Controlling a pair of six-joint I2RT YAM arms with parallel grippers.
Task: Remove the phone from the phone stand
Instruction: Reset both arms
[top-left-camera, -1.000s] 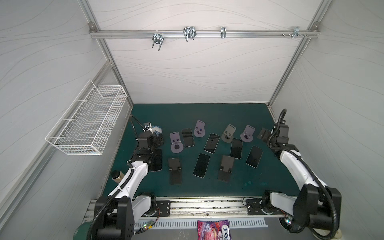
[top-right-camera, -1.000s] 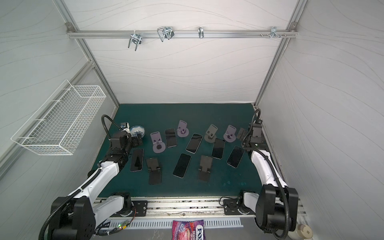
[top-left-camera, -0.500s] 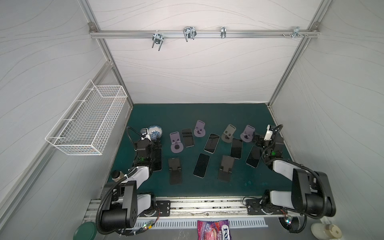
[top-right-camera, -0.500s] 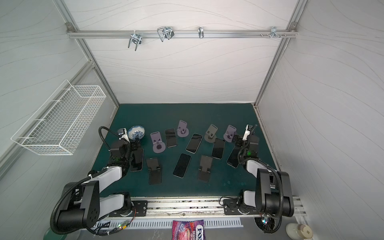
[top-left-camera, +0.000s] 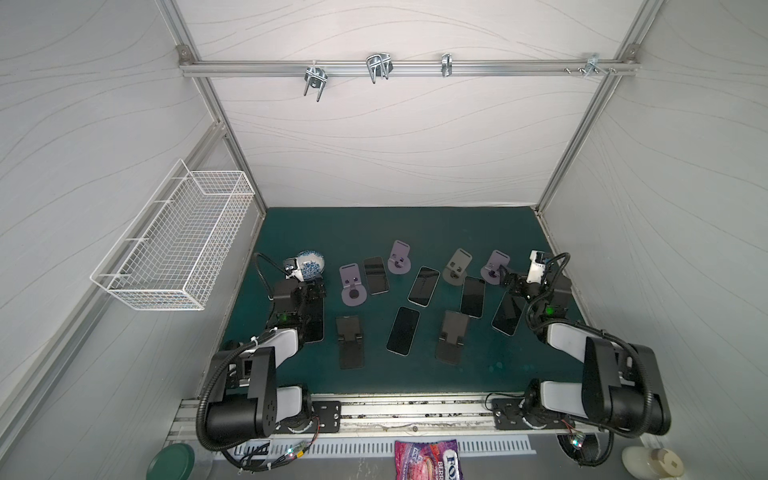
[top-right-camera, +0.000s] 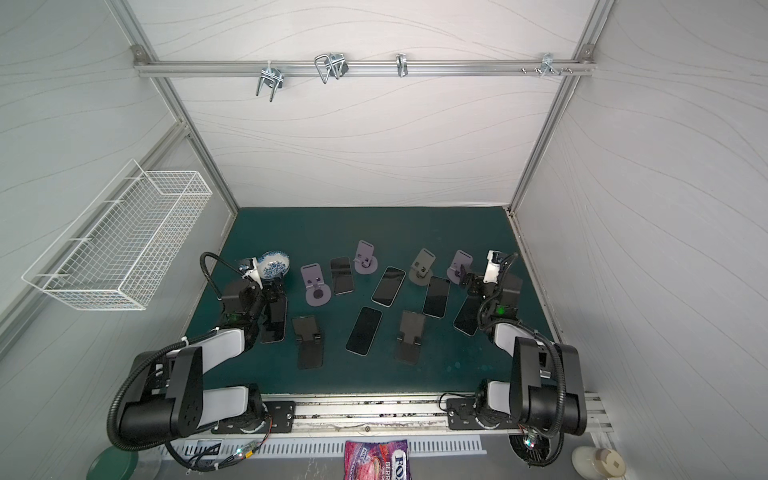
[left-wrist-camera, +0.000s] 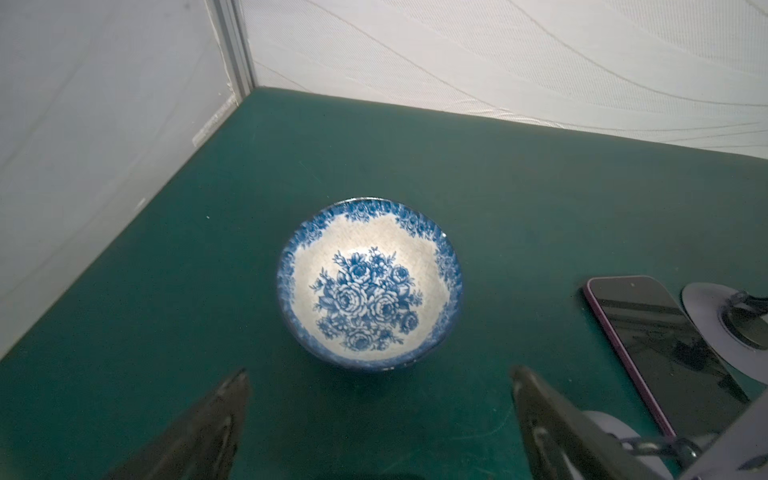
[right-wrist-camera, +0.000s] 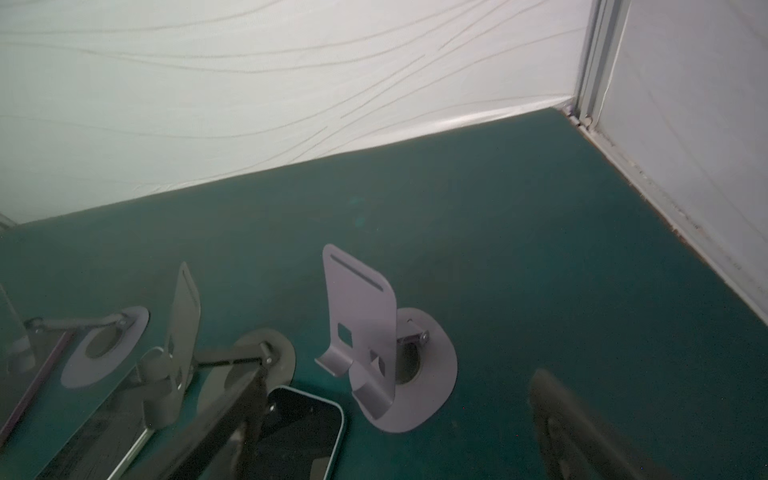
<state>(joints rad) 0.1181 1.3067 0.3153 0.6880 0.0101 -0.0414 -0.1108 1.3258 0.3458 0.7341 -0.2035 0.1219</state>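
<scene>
Right gripper (top-left-camera: 510, 284): jaws wide apart, holding nothing; purple phone stand (right-wrist-camera: 374, 332) sits bare just ahead of them.
Phone (right-wrist-camera: 303, 428): flat on the mat (right-wrist-camera: 540, 249), just beside one jaw, off the stand.
Left gripper (left-wrist-camera: 378, 374): jaws apart, holding nothing; bowl (left-wrist-camera: 370, 282) just ahead.
Advice: removal looks done; rise straight up first, so no jaw drags a phone.

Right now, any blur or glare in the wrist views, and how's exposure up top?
Left wrist: bowl sharp, left hand soft, reflections on the phone screen. Right wrist: purple stand crisp, right hand blurred. Both top views: walls bright, mat dim.
</scene>
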